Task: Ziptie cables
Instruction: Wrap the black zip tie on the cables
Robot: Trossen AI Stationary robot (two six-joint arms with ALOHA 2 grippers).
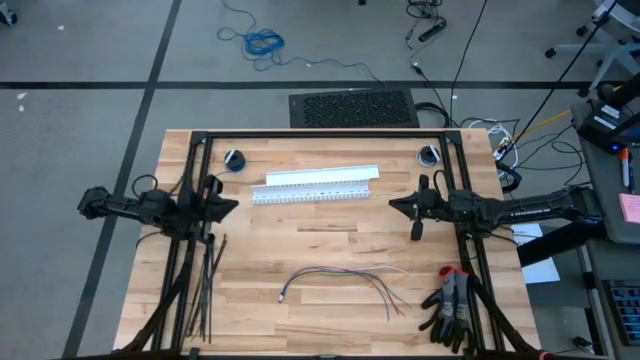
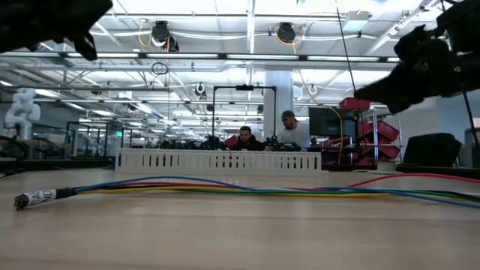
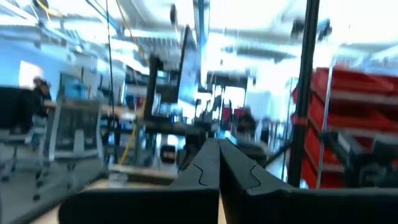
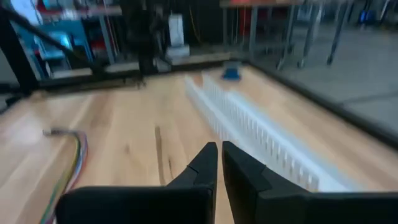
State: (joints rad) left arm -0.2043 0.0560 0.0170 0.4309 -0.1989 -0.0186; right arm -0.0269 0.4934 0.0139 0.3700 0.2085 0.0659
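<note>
The cables (image 1: 345, 280) lay loose at the bench's (image 1: 320, 230) 6 o'clock edge, the zipties (image 1: 208, 285) at 8 o'clock. The left gripper (image 1: 228, 208) hung closed and empty at 9 o'clock, the right gripper (image 1: 396, 205) likewise at 3 o'clock.

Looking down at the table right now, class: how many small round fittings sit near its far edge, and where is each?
2. One round fitting sits near the far left corner, the other round fitting near the far right corner, either side of the white slotted channel.
</note>
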